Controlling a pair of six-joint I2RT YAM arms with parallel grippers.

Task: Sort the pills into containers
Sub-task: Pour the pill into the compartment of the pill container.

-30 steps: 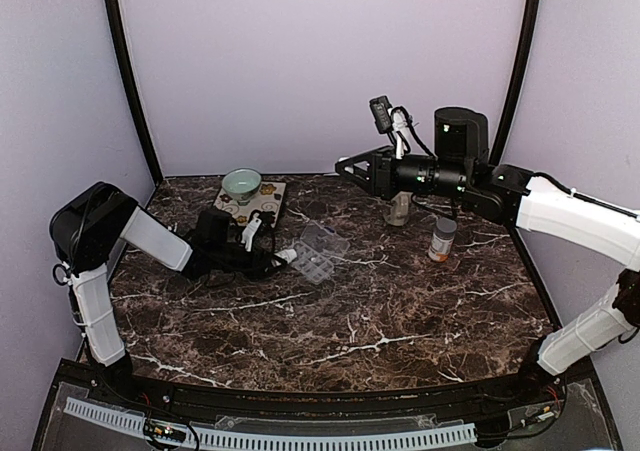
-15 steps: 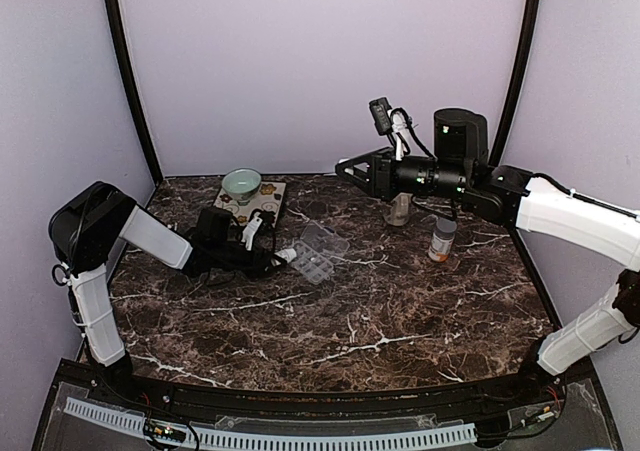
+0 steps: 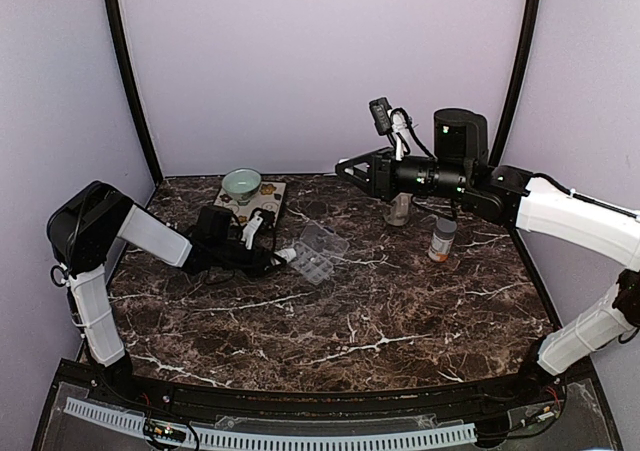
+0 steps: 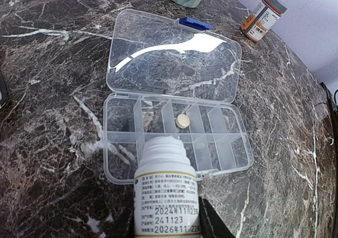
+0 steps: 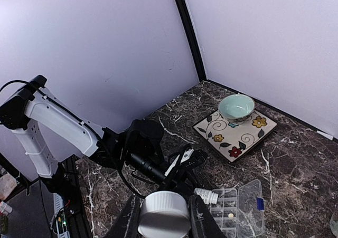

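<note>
Pill box (image 4: 120, 123): lies flat near the middle of the table (image 3: 380, 321), a bit to the left, well apart from every table edge. Its lid (image 4: 169, 58) is flipped open and lies flat on the far side.
Pill (image 4: 182, 121): one round pale pill sits in the middle cell of the row next to the lid.
Left pincer (image 3: 266, 256): low over the table, clamped on a small white bottle (image 4: 166, 196). The bottle's neck points at the near row of cells.
Right pincer (image 5: 164, 223): high in the air, squeezing a round white cap (image 5: 164, 210).
Room: bare marble runs from the box to the near edge. A mug (image 3: 400, 209) and an orange bottle (image 3: 442, 239) stand well apart on the right. A bowl (image 3: 241, 183) sits on a flower plate (image 3: 268, 193) at the back left.
Views: only the left wrist view shows the cells well. The right wrist view shows the cap best; from above only a bit of its white shows at the fingertips.
</note>
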